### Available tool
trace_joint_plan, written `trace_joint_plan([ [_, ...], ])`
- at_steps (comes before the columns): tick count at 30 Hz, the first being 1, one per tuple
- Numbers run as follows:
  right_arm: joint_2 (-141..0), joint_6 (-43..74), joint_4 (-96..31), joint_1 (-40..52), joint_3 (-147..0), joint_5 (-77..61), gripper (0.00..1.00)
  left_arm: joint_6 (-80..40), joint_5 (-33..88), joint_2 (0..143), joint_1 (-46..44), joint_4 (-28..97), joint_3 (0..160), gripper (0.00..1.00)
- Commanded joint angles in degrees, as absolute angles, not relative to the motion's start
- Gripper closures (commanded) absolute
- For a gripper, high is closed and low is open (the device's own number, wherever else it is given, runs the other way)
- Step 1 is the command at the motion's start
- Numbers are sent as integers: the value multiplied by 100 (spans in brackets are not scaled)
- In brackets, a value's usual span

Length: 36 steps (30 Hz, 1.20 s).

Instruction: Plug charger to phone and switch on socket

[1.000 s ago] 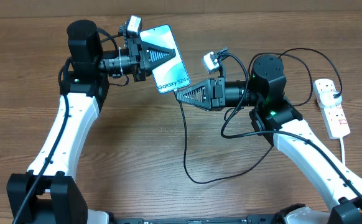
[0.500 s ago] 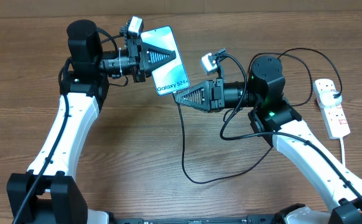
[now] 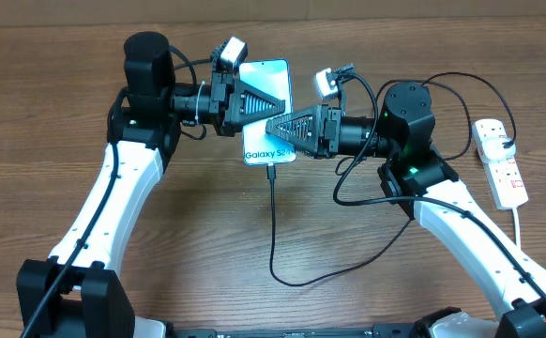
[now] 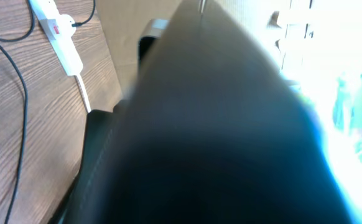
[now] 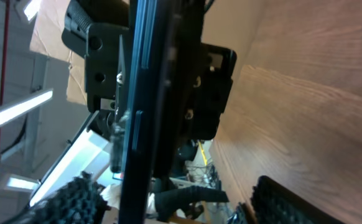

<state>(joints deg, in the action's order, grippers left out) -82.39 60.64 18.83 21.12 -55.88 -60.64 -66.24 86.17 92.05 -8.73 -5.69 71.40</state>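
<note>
The phone (image 3: 265, 150), cyan screen up, is held above the table with my left gripper (image 3: 283, 101) shut on it; its dark body (image 4: 218, 124) fills the left wrist view. The charger (image 3: 273, 225), a thin black cable, hangs from the phone's bottom edge, then loops over the table towards the right. My right gripper (image 3: 271, 123) reaches over the phone from the right. Its fingers stand open in the right wrist view (image 5: 181, 205), with the phone edge-on (image 5: 140, 93) between them and untouched. The socket (image 3: 500, 164), a white power strip, lies at the far right.
The socket's white cord (image 3: 520, 230) runs towards the front edge. Black robot wires (image 3: 447, 89) arch over the right arm's base. The power strip also shows in the left wrist view (image 4: 60, 34), next to a thin black cable (image 4: 22, 112).
The left arm carried the phone rightward and turned it more upright. The right gripper opened and let go of the charger tip, which now stays at the phone's bottom edge.
</note>
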Motion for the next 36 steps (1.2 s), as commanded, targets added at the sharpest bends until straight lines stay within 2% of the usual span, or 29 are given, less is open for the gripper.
trace_joint_plan([
  [1, -8165, 5669, 1887, 1992, -5631, -6519, 16, -6053, 8838, 9146, -827, -602, 7210, 96],
  [14, -8165, 5282, 1874, 1481, -5629, -8479, 14, -5824, 8685, 9157, -829, -582, 7207, 96],
  [19, -8167, 4729, 1855, 1503, -5614, -8997, 9, -5072, 8626, 9157, -829, -582, 7207, 96],
  [25, -8211, 4287, 1594, 1503, -5546, -8986, 5, -3686, 9067, 9157, -829, -537, 7207, 96],
  [36, -8320, 3317, 445, 1503, -5546, -8707, 0, -3461, 9065, 9159, -829, -432, 7203, 96],
])
